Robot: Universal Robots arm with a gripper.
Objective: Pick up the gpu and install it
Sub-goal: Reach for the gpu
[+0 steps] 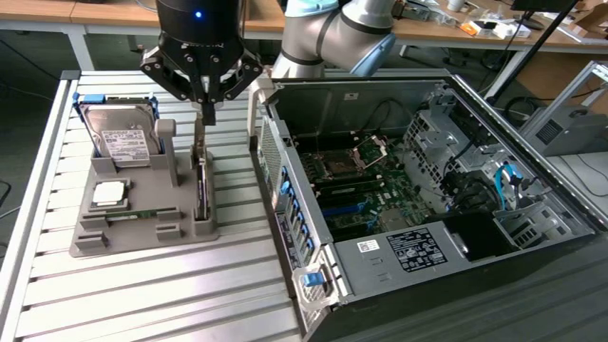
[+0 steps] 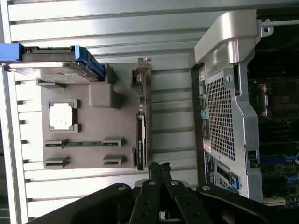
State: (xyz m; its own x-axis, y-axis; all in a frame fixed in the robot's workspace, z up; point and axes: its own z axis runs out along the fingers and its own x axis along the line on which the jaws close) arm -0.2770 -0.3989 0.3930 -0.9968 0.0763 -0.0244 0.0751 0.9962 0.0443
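Holding one gpu (image 1: 201, 178) (image 2: 140, 135) on edge along its side nearest one open computer case (image 1: 285, 187): one grey tray (image 1: 142, 244). Also on the tray, one hard drive (image 1: 124, 137), one processor chip (image 1: 109, 192), one memory stick (image 1: 133, 213). Above the tray, just over the gpu's end, one gripper (image 1: 207, 117) (image 2: 159, 169), fingers pressed fully together, grasping nothing.

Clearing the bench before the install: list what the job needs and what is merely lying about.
Job: thin dark gpu card standing on edge in the grey holder; open metal computer case; arm's black fingers, shut, close to the card.
Lying about: silver hard drive in blue frame; slim green memory stick; square silver processor chip.
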